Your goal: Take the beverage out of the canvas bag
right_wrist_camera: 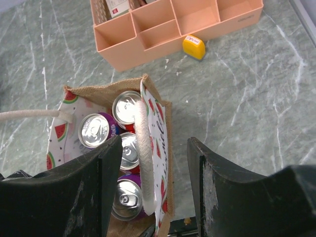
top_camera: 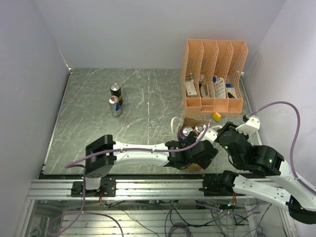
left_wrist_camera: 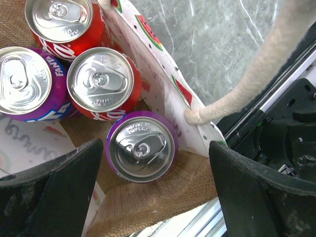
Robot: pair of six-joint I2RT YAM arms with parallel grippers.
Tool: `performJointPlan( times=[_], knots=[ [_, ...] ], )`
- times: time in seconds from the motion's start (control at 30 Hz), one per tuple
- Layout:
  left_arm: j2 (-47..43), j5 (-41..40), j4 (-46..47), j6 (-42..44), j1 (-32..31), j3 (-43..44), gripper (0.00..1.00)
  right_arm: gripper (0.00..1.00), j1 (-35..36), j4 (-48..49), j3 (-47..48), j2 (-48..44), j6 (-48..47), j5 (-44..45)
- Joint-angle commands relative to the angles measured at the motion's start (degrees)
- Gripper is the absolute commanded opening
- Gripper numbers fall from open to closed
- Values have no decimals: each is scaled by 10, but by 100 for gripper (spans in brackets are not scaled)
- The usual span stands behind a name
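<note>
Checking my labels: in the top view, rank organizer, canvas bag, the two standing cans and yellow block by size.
1. Organizer
2. Canvas bag, partly hidden
3. Black can and silver can, alike
4. Yellow block

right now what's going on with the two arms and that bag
The canvas bag holds four cans, red and purple. The left gripper is open over it, lined up on a purple can; the right gripper is open over the rim. Nothing is gripped. Out on the table stand two more cans.
</note>
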Motion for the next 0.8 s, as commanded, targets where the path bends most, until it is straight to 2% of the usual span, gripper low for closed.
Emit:
performJointPlan(
  times=[0.0, 0.23, 0.47, 0.67, 0.77],
  knots=[
    [53, 58, -60, -14, -13, 12, 100, 55, 3, 14, 3, -4, 14, 19],
    [56, 28, -123, -30, -13, 21, 94, 55, 3, 15, 4, -7, 14, 19],
    [9, 40, -99, -48, -13, -38, 96, 55, 3, 18, 3, -6, 11, 18],
    [55, 63, -83, -45, -6, -21, 97, 55, 3, 15, 4, -1, 13, 17],
    [71, 63, -77, -40, -2, -10, 94, 55, 3, 14, 3, -5, 14, 17]
  ],
)
